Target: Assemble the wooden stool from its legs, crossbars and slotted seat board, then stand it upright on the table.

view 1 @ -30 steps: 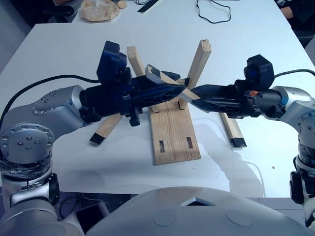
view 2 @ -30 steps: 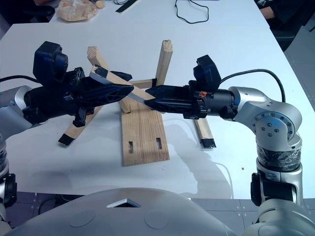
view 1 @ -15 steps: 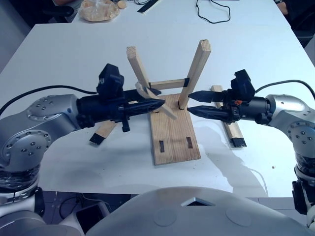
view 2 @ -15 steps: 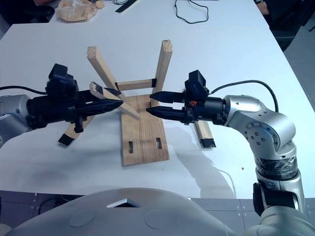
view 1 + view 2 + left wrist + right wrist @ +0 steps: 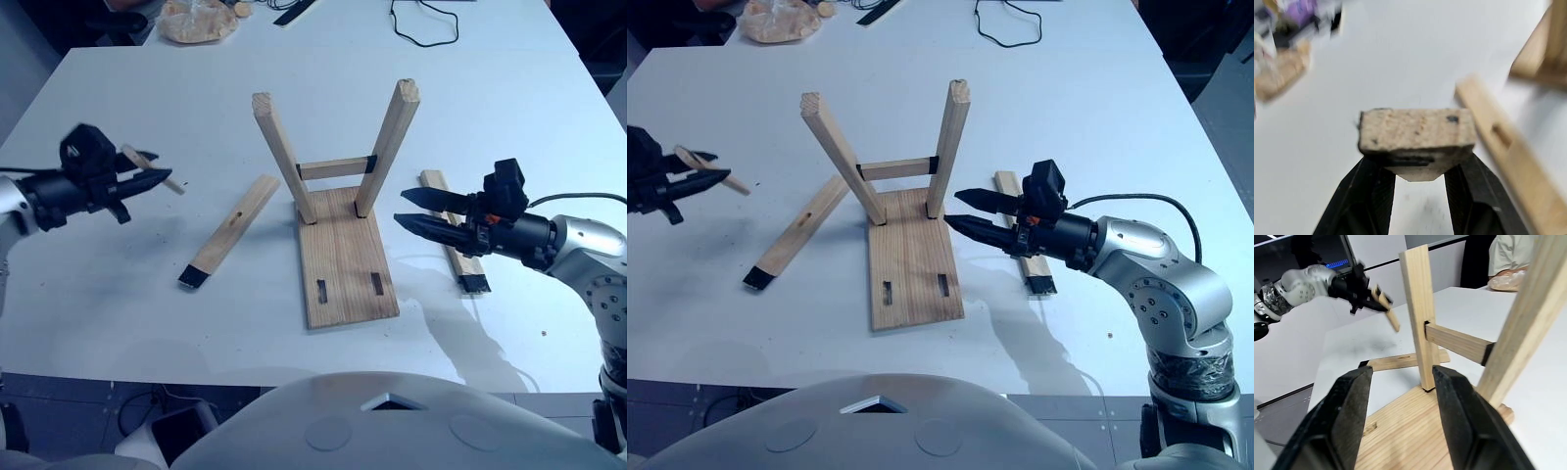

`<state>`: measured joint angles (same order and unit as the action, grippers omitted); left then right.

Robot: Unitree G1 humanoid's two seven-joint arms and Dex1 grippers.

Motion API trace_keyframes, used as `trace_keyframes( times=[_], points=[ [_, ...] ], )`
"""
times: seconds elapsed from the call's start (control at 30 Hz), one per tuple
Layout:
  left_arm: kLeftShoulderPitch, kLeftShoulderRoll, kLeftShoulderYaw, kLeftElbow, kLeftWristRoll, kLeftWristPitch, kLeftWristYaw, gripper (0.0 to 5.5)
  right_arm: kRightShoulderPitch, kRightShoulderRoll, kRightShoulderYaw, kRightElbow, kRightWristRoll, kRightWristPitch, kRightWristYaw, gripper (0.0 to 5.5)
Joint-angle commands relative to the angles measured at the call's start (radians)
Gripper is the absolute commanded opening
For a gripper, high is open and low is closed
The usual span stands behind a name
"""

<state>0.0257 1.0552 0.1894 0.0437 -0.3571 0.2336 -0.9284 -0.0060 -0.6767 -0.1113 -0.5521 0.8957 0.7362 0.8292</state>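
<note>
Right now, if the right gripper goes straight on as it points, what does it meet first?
Most likely the lower end of the nearer standing leg on the seat board. Depth is unclear, so the right gripper might pass just beside it.

Right end effector (image 5: 1402, 374), spread wide, faces two upright legs (image 5: 1419, 313) joined by a crossbar (image 5: 1457, 343)

Setting: robotics lab or office workroom.
Evidence:
- one large white desk (image 5: 108, 88), plain laminate top
- loose black cable (image 5: 421, 42) looped near its far edge
- crumpled clear plastic bag (image 5: 199, 20) at the far left corner
- dark screen (image 5: 1298, 254) with a lit blue strip, set beside a pale partition wall (image 5: 1376, 247)
</note>
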Motion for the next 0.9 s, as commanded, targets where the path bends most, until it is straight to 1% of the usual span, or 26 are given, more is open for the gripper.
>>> trace_keyframes(
  times=[0.03,0.13,0.27,0.4,0.6,0.67,0.73,0.8,0.87,0.9],
  points=[
    [0.126,-0.081,-0.054,-0.017,0.067,-0.083,0.0,1.29,-0.034,-0.013,0.03,0.018,-0.033,-0.012,0.016,2.26],
    [0.214,-0.089,-0.008,-0.132,-0.009,-0.045,-0.046,1.29,-0.026,-0.031,0.019,0.021,-0.032,-0.009,0.033,2.26],
    [0.255,-0.06,0.064,-0.266,-0.122,0.035,-0.111,1.29,-0.021,-0.039,0.011,0.032,-0.041,-0.015,0.043,2.26],
    [0.225,-0.053,0.12,-0.374,-0.244,0.148,-0.14,1.29,-0.014,-0.037,0.015,0.035,-0.054,-0.022,0.039,2.26],
    [0.133,-0.04,0.154,-0.403,-0.267,0.206,-0.14,1.29,-0.006,-0.042,0.033,0.052,-0.088,-0.037,0.048,2.26],
    [0.095,-0.047,0.135,-0.401,-0.241,0.197,-0.129,1.29,-0.009,-0.043,0.036,0.058,-0.095,-0.037,0.054,2.26],
    [0.022,-0.076,0.069,-0.363,-0.173,0.179,-0.076,1.29,-0.01,-0.045,0.038,0.065,-0.101,-0.038,0.061,2.26],
    [-0.019,-0.08,0.006,-0.33,-0.108,0.143,-0.078,1.29,-0.011,-0.048,0.043,0.07,-0.111,-0.039,0.067,2.26],
    [-0.052,-0.077,-0.032,-0.292,-0.043,0.078,-0.089,1.29,-0.016,-0.05,0.048,0.076,-0.118,-0.04,0.075,2.26],
    [-0.084,-0.09,-0.049,-0.256,-0.007,0.016,-0.085,1.29,-0.016,-0.048,0.046,0.077,-0.119,-0.039,0.076,2.26]
  ],
)
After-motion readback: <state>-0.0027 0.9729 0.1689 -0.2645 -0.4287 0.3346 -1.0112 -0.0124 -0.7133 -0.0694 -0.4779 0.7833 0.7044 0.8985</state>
